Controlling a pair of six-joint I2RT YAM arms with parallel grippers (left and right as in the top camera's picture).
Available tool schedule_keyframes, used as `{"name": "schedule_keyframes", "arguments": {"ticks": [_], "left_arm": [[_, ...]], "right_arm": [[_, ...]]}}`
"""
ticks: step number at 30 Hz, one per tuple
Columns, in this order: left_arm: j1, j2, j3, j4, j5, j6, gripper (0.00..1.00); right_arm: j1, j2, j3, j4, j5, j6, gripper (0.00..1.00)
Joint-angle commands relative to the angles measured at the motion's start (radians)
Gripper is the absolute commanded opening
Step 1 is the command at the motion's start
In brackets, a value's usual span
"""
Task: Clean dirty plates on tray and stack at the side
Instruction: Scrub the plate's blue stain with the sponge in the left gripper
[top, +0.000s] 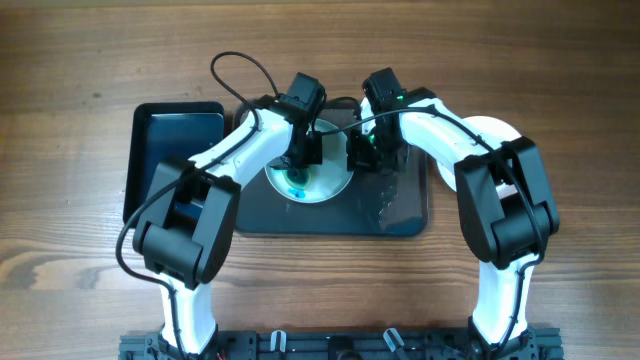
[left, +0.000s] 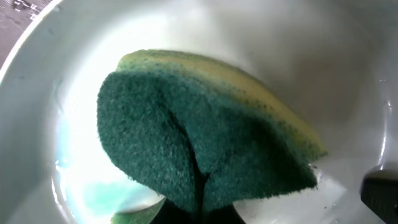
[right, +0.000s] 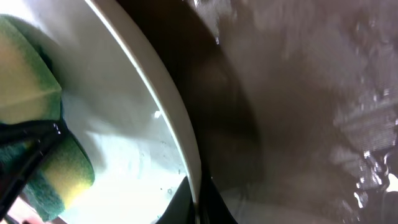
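One plate (top: 325, 183) lies on the left half of the tray (top: 405, 212), with a blue-teal smear (top: 296, 183) on its left part. My left gripper (top: 306, 152) is shut on a green and yellow sponge (left: 205, 143) and presses it onto the plate (left: 311, 37), next to the smear (left: 93, 194). My right gripper (top: 360, 155) is shut on the plate's right rim (right: 168, 118), its jaws (right: 199, 205) on either side of the rim. Another white plate (top: 497, 130) lies off the tray at the right, partly hidden by my right arm.
A smaller glossy black tray (top: 165, 140) stands left of the big tray. The big tray's right half (right: 298, 124) is wet with water drops. Cables run above the back of the tray. Wooden table all around.
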Motion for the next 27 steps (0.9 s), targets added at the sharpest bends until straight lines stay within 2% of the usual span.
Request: {"name": "schedule_keyframes", "arguments": {"ticks": [1, 2, 7, 10, 13, 15, 21, 23, 27], "left_arm": [[-0.02, 0.027, -0.015, 0.001, -0.188, -0.101, 0.04], [-0.021, 0.027, -0.015, -0.002, -0.289, -0.137, 0.04], [-0.021, 0.027, -0.015, -0.002, -0.486, -0.139, 0.04], [-0.021, 0.027, -0.015, 0.001, -0.572, -0.138, 0.04], [-0.021, 0.027, -0.015, 0.01, -0.571, -0.12, 0.04], [-0.023, 0.027, -0.015, 0.026, -0.478, -0.061, 0.04], [-0.037, 0.027, -0.015, 0.087, 0.176, 0.217, 0.04], [-0.044, 0.027, -0.015, 0.092, 0.225, 0.243, 0.04], [-0.054, 0.027, -0.015, 0.094, 0.188, 0.264, 0.04]], "right_arm": [[0.015, 0.028, -0.029, -0.045, -0.073, -0.131, 0.04], [0.015, 0.028, -0.029, -0.047, -0.082, -0.15, 0.04], [0.014, 0.028, -0.029, -0.046, -0.086, -0.155, 0.04], [0.014, 0.028, -0.029, -0.046, -0.086, -0.158, 0.04], [0.014, 0.028, -0.029, -0.044, -0.086, -0.158, 0.04], [0.014, 0.028, -0.029, -0.042, -0.087, -0.157, 0.04], [0.014, 0.028, -0.029, -0.032, -0.087, -0.158, 0.04], [0.014, 0.028, -0.029, -0.031, -0.087, -0.158, 0.04], [0.014, 0.028, -0.029, -0.032, -0.087, -0.159, 0.04]]}}
